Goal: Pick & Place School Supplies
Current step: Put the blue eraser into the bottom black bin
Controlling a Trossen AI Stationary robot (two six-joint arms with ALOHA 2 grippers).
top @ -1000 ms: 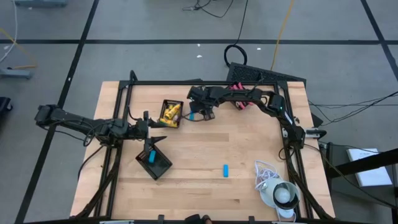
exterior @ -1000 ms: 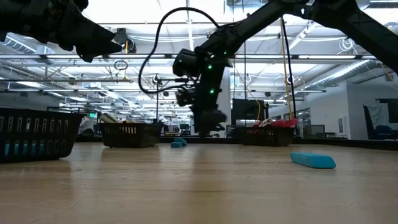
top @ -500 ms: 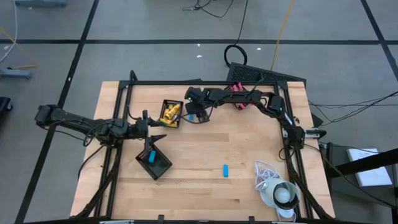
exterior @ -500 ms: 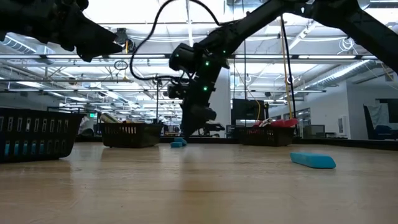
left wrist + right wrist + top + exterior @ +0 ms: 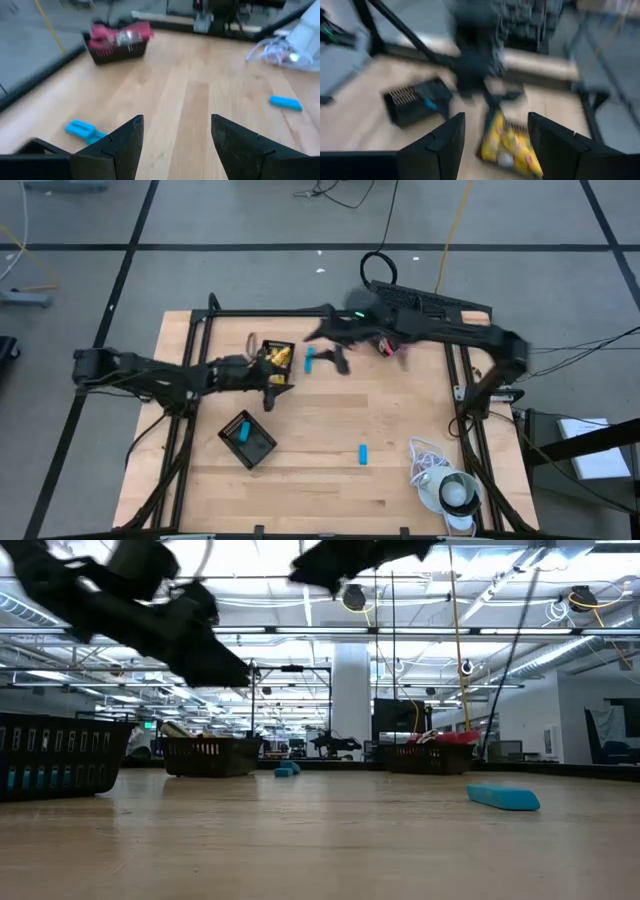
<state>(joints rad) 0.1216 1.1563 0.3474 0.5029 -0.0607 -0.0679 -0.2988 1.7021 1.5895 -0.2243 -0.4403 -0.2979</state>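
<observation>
Hovering w/ fingers apart & empty, left gripper sat near the blue piece; right gripper likewise spread. Next: lower, close on it.

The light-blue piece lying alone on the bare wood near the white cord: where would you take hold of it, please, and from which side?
Grip the light-blue piece across its short width at mid-length, coming straight down. It lies flat and apart from everything, so both long sides are probably free for the fingers.
</observation>
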